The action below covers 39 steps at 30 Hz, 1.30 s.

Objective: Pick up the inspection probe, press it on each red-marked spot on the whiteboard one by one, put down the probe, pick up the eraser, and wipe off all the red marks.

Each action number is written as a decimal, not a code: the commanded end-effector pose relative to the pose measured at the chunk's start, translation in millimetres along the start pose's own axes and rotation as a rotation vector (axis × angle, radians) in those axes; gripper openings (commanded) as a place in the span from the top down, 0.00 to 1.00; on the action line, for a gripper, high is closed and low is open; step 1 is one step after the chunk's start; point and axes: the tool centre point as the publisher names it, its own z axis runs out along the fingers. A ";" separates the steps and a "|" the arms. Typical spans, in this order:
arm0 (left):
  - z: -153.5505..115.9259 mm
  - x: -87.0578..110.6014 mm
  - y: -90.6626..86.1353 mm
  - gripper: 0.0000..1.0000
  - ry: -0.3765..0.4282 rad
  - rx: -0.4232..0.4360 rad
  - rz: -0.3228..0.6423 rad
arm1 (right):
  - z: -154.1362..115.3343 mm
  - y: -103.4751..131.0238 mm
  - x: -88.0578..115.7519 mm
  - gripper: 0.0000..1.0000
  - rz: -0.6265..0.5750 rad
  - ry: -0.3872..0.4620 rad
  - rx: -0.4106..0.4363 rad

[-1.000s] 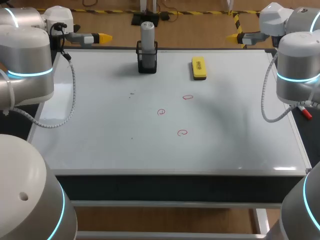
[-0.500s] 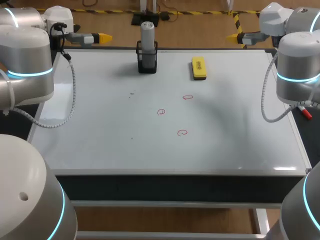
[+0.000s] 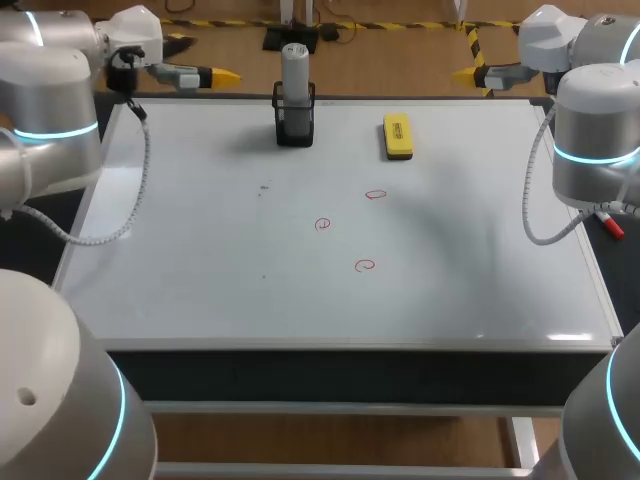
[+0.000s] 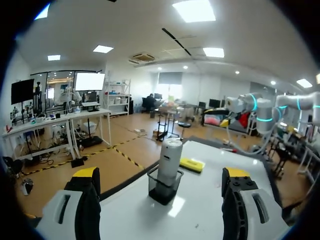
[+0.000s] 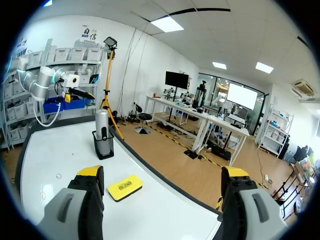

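Observation:
The grey probe (image 3: 294,68) stands upright in a black holder (image 3: 294,128) at the far middle of the whiteboard (image 3: 200,270). The yellow eraser (image 3: 397,136) lies to its right. Three small red marks (image 3: 375,195), (image 3: 322,224), (image 3: 365,265) sit mid-board. My left gripper (image 3: 222,75) hovers open over the far left corner, pointing at the probe (image 4: 170,157), with the eraser (image 4: 192,164) beyond it. My right gripper (image 3: 462,74) hangs open over the far right corner; ahead of it lie the eraser (image 5: 124,186) and the probe (image 5: 102,131). Both grippers (image 4: 161,172), (image 5: 162,171) hold nothing.
A red-capped marker (image 3: 610,222) lies just off the board's right edge beside my right arm. A few faint dark specks (image 3: 264,186) mark the board left of the red marks. Bare board stretches from the marks to the near edge.
My left arm has swung slightly, carrying its gripper a little to the right along the far edge toward the probe. The right arm, probe and eraser have not moved.

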 end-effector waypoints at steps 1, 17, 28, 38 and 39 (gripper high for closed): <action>20.5 -10.1 11.8 0.00 0.126 0.086 0.013 | 0.3 0.0 -0.5 0.00 0.000 0.001 0.001; 98.2 3.3 23.5 0.00 0.357 0.172 0.016 | 0.3 0.0 -0.5 0.00 0.000 0.001 0.001; 130.7 -1.2 23.6 0.00 0.400 0.208 0.038 | 0.3 0.0 -0.5 0.00 0.000 0.001 0.001; 161.9 2.9 18.8 0.00 0.438 0.204 0.054 | 0.3 0.0 -0.5 0.00 0.000 0.001 0.001; 164.5 5.1 18.2 0.00 0.437 0.203 0.054 | 0.3 0.0 -0.5 0.00 0.000 0.001 0.001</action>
